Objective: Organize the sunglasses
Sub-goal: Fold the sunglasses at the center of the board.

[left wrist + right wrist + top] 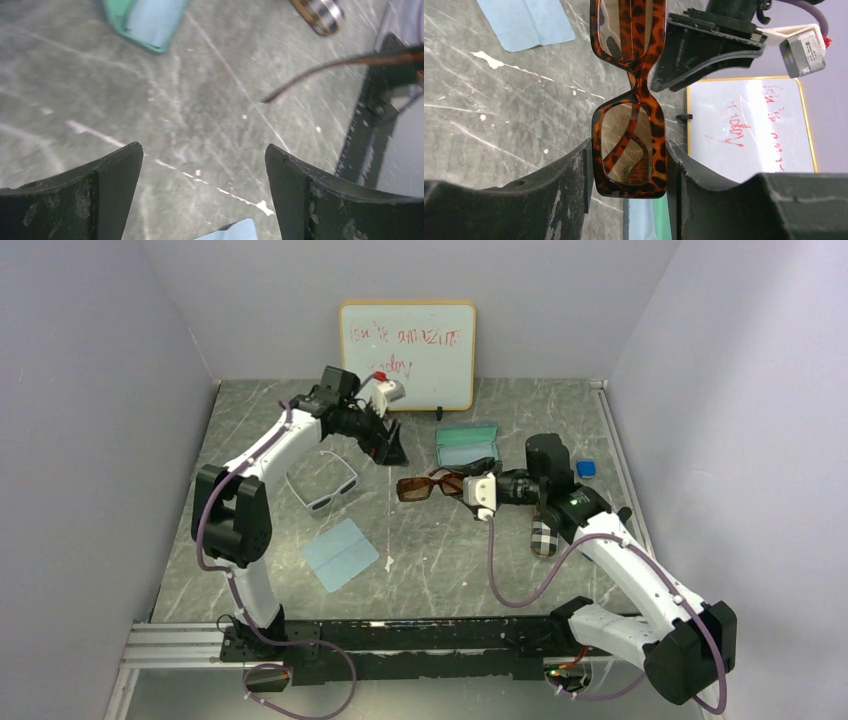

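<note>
Right fingers (549,200) clamping one lens end of brown sunglasses (629,145), rest of frame jutting out ahead of them. Left fingers (100,190) standing wide apart, gripping nothing, just past frame's far end. White sunglasses (330,490) lying on surface (440,560) near left fingers, on side away from right fingers. Risk: one-ended grip letting frame swing or slip; left fingers bumping loose temple. Far lens getting cropped; temple fold unclear.

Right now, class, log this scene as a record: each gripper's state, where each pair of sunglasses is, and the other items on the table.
left gripper: open, empty, above the table
right gripper: shut on brown sunglasses
white sunglasses: lying on the table, untouched
open teal case: just beyond the brown pair
plaid case: table's right side
blue cloth: front, left of centre
</note>
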`<state>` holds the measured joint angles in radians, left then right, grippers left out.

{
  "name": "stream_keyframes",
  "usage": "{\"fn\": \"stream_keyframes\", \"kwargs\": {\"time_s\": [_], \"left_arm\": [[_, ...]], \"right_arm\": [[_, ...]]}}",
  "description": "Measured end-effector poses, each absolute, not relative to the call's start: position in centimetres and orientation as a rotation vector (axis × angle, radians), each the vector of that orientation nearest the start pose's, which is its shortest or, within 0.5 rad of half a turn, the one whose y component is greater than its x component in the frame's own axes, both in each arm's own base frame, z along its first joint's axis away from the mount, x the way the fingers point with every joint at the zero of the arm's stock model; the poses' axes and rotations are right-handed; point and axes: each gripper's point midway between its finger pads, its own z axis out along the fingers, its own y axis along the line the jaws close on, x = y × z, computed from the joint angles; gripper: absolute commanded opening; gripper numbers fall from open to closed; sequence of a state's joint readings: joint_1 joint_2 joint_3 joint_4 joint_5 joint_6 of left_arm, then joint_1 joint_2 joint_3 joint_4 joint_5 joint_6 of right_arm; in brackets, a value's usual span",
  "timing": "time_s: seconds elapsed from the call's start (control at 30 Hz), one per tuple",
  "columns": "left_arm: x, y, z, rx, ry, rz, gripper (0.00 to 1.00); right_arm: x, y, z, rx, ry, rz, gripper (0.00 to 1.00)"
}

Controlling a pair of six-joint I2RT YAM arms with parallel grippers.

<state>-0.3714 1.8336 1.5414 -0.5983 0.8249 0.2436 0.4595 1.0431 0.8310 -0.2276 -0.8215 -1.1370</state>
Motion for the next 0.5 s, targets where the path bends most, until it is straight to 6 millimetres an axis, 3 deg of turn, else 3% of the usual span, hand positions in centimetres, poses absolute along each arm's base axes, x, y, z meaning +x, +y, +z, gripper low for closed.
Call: {"fn": "stream_keyframes", "kwargs": {"time_s": [0.17,0.3,0.4,0.5], "left_arm": [[39.5,-25.1,18.1,0.925,2.134,-0.901,0.96],[41.0,-25.5,17.7,0.905,2.165,-0.855,0.96],[40.9,-26.1,16.1,0.923,2.216,-0.866,0.96],[39.3,-27.0,14.6,0.971,2.273,-0.876,0.96]], "right_arm": [[23.6,24.0,26.0,-1.699,0.868,0.412,0.22],[21.7,24.2,27.8,-1.741,0.793,0.477,0.22],[20.2,24.5,28.8,-1.760,0.736,0.537,0.22],[19.0,24.9,29.2,-1.769,0.701,0.606,0.22]]}}
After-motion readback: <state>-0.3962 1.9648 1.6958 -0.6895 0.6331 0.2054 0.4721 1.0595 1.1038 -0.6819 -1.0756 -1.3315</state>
